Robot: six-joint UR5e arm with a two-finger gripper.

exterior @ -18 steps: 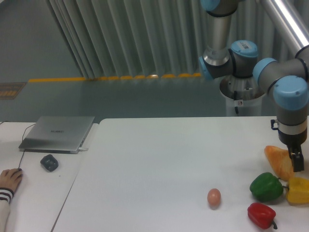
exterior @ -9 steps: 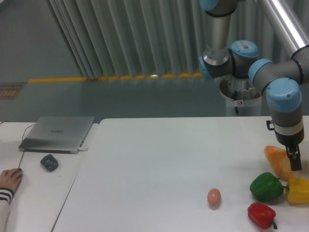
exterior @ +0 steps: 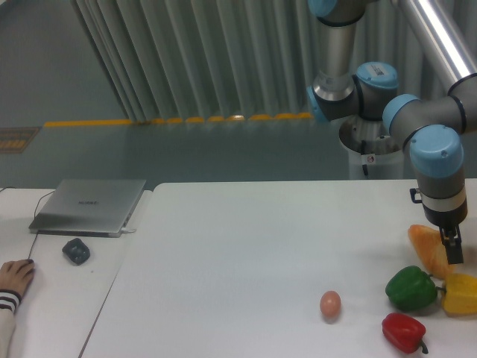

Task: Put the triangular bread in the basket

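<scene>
Nearest, below the pincer (exterior: 452, 253): glossy red pepper (exterior: 403, 332), smooth brown egg (exterior: 330, 303) down-left, shiny green pepper (exterior: 410, 289) and yellow pepper (exterior: 461, 292) just under. Down over the golden, glossy, wedge-shaped triangular bread (exterior: 431, 247) on the white table (exterior: 246, 253), touching it; clenched or released, cannot tell. Far left: matte silver laptop (exterior: 89, 206), logo unreadable.

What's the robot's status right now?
Gripper down on the bread, grip unclear. Bread on table. Green pepper, yellow pepper close by. No basket in view.
</scene>
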